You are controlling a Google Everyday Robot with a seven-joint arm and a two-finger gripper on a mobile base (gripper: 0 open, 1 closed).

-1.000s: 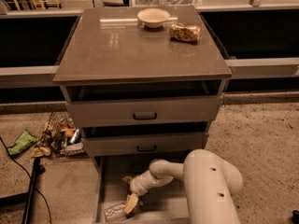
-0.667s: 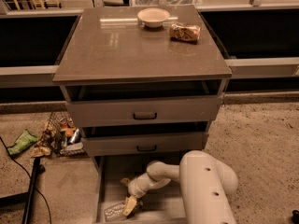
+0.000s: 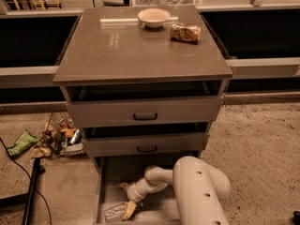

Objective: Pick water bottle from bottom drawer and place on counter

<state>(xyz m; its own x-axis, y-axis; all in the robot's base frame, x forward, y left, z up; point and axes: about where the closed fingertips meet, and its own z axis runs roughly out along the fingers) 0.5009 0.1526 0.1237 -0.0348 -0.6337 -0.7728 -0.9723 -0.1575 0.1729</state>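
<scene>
Step in hand: grasp inside the bottom drawer (image 3: 110, 172), not yet completed. The gripper (image 3: 125, 199) is seen low in that drawer, left of the white arm (image 3: 197, 191), with the jaws spread: one tan finger is angled toward the drawer back, the other toward the front. Nothing appears to be pinched.

The water bottle (image 3: 112, 213) is lying flat on the drawer floor at the front left, just beside or touching the front finger; contact can't be confirmed. Its right end is seen between the jaws.

For a clean grasp:
- the gripper can be closed where it is, on the bottle's near end, across its short axis, not along its length
- closure should be made with care; thin crinkled plastic may buckle and slip out if caught near an end
- the left drawer wall is close, so clearance is to be watched

Lift-out: the middle drawer (image 3: 145, 144) overhangs the back of the bottom one, so the bottle is best drawn forward first, then raised.

The counter (image 3: 131, 55) is well above. A bowl (image 3: 153, 17) and a snack pack (image 3: 185, 32) are sat at its far edge; placement is best aimed at the near half, away from both
</scene>
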